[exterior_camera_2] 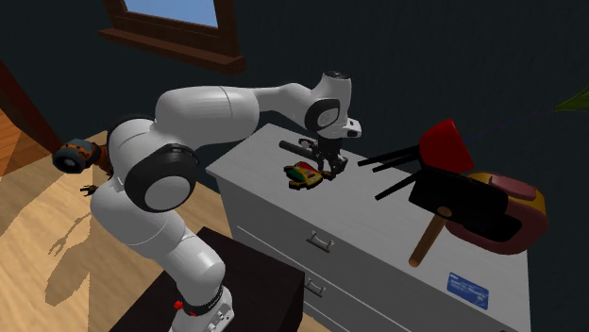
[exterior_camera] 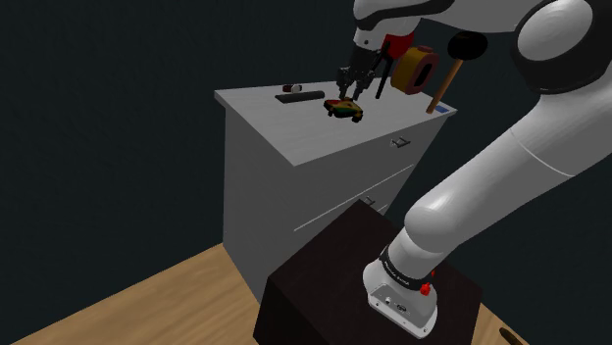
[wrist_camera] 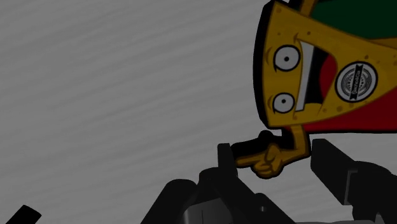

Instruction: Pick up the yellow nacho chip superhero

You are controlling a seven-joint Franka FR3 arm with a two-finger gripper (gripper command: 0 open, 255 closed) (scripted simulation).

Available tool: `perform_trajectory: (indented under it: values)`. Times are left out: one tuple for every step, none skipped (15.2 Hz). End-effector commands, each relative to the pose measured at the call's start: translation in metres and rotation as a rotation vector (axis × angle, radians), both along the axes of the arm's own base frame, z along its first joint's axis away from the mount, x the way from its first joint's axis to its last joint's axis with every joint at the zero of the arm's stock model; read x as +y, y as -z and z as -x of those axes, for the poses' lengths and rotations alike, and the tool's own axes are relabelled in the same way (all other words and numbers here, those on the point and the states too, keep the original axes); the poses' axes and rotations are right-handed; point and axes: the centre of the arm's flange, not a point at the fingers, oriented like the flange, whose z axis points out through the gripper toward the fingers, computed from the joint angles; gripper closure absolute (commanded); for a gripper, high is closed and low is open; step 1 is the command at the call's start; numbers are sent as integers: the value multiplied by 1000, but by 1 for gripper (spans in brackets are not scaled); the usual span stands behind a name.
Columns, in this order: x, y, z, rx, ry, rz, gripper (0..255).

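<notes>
Chip toy (wrist_camera: 299, 70), yellow, wide-eyed, perhaps red-caped, on grey dresser (wrist_camera: 95, 76); fingers (wrist_camera: 334, 167) apart around its fist (wrist_camera: 270, 162).

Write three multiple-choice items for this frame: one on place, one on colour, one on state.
1. The yellow triangular chip-faced toy figure lies on:
A. the wooden floor
B. the grey drawer cabinet's top
C. the dark stand

2. The wooden-handled mallet's head is:
A. white
B. blue
C. black

3. The black pincer's fingers are:
A. apart, the toy's fist between them
B. clasping the mallet
C. met on nothing

Answers: B, the toy rests on the cabinet's top under the pincer; C, the head shows black above its tan handle; A, the wrist view shows the fingers standing apart either side of the fist.
</notes>
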Motion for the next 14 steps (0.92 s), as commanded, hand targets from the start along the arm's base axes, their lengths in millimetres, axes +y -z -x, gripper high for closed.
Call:
perform_trajectory:
  values:
    - [0,-5,0,1,0,0,255]
    - [0,-10,0,1,0,0,255]
    - [0,-15,0,1,0,0,255]
    - [0,-21,0,1,0,0,255]
    - [0,-26,0,1,0,0,255]
    - [0,-31,0,1,0,0,255]
    - [0,-36,0,1,0,0,255]
    - [0,-42,0,1,0,0,255]
    - [0,-47,0,1,0,0,255]
    - [0,-52,0,1,0,0,255]
    - [0,-58,0,1,0,0,255]
    - [0,-63,0,1,0,0,255]
    - [0,-68,0,1,0,0,255]
    - [0,-73,0,1,0,0,255]
